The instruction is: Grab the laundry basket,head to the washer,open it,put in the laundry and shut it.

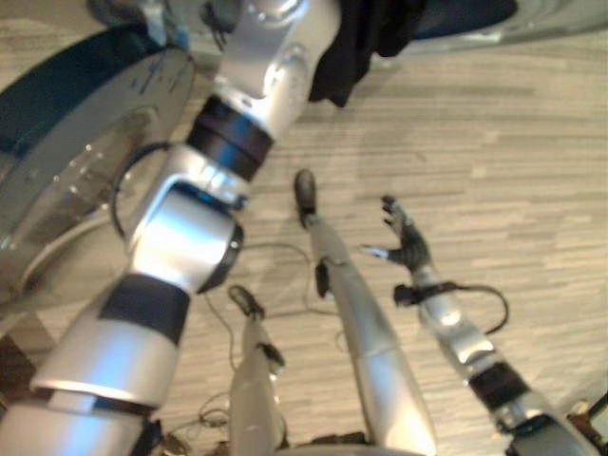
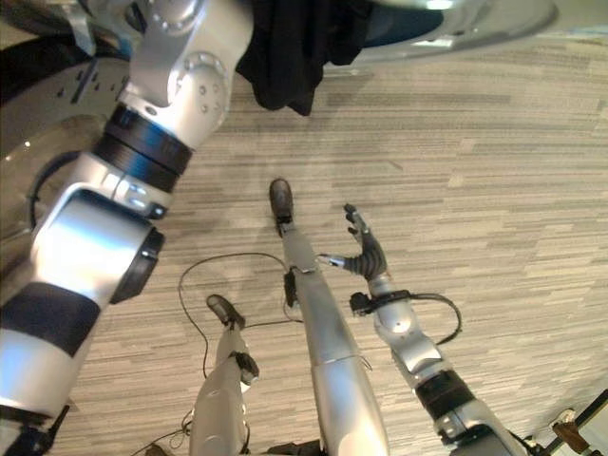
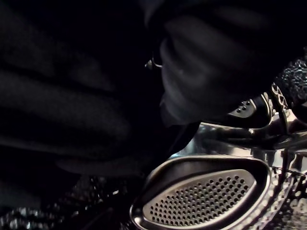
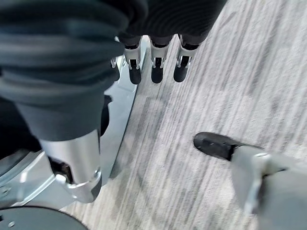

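Observation:
Black laundry (image 1: 370,38) hangs over the washer's opening at the top of the eye views, and more of the dark cloth (image 3: 96,96) lies inside the steel drum. A perforated drum paddle (image 3: 201,201) shows just below it. My left arm (image 1: 256,85) reaches up into that opening, with its hand buried in the cloth. The washer's round glass door (image 1: 85,152) stands swung open on the left. My right hand (image 2: 366,252) hovers low over the floor, open with fingers (image 4: 157,72) straight, holding nothing.
The washer's silver front rim (image 2: 456,24) runs along the top right. Striped wood-look floor (image 2: 494,171) stretches out to the right of my right hand.

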